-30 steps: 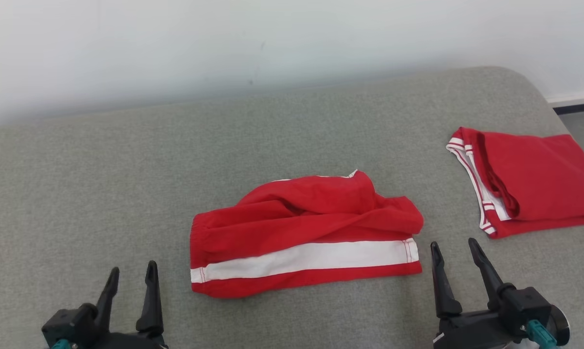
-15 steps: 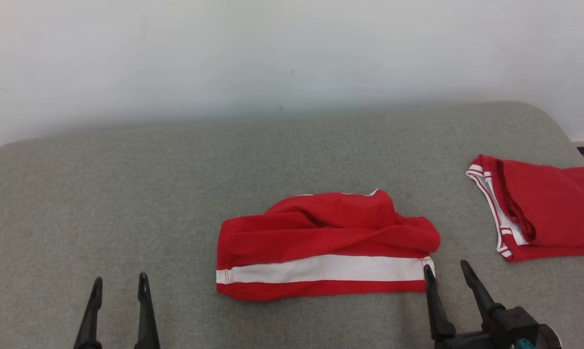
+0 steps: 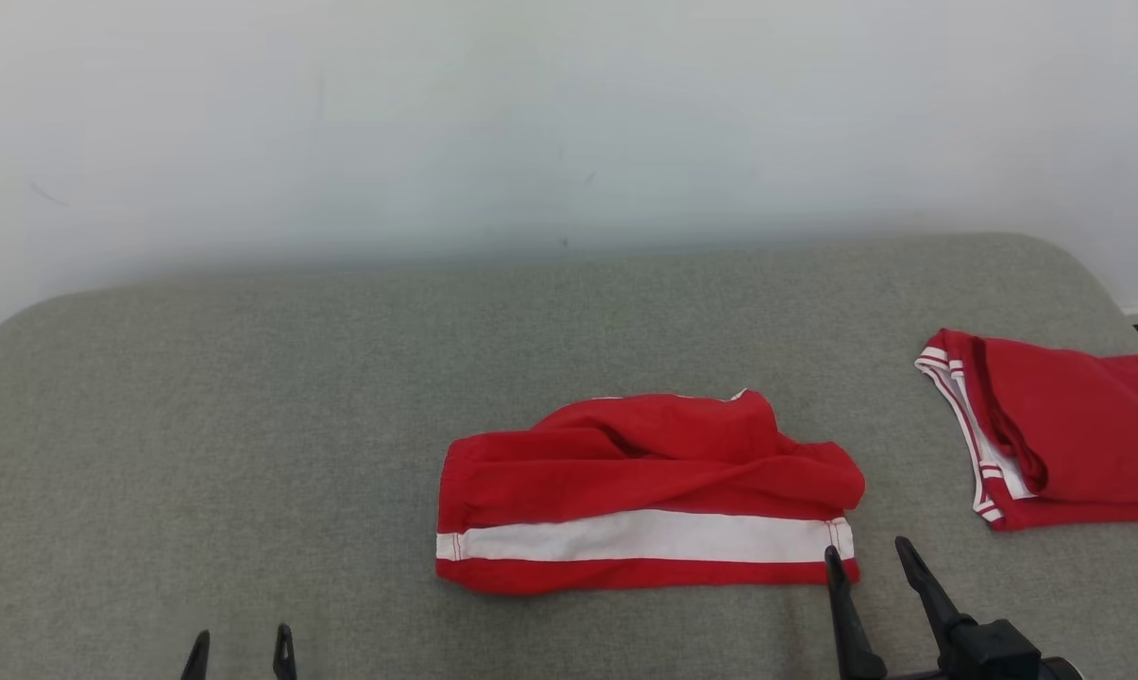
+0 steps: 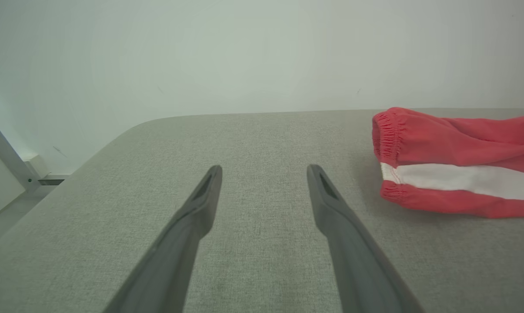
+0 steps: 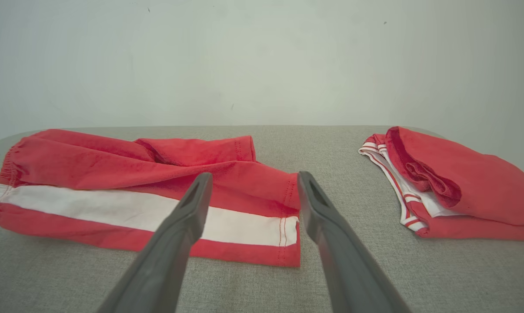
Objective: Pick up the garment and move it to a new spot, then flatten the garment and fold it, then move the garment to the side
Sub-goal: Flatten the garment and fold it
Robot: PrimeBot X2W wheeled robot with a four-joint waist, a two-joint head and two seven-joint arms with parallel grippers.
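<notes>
The right tool (image 3: 866, 550) stands with its two dark fingers spread wide and nothing between them, near the front edge of the grey upholstered surface (image 3: 247, 425). In the right wrist view the tool (image 5: 254, 176) points at the near right corner of the red shorts (image 5: 114, 165), its fingers either side of the hem end where the white stripe (image 5: 135, 211) stops. Whether a fingertip touches the cloth cannot be told. The left tool (image 3: 240, 640) is likewise wide open and empty, at the front edge well to the left of the shorts (image 3: 644, 491). In its own wrist view the left tool (image 4: 264, 171) hangs over bare grey fabric, with the elastic waistband end of the shorts (image 4: 453, 143) off to the right. The shorts lie rumpled at the middle of the surface, nearer the front edge. A folded red garment with white-and-red trim (image 3: 1078, 425) lies apart at the right edge. A pale wall (image 3: 569, 123) rises behind the back edge.
</notes>
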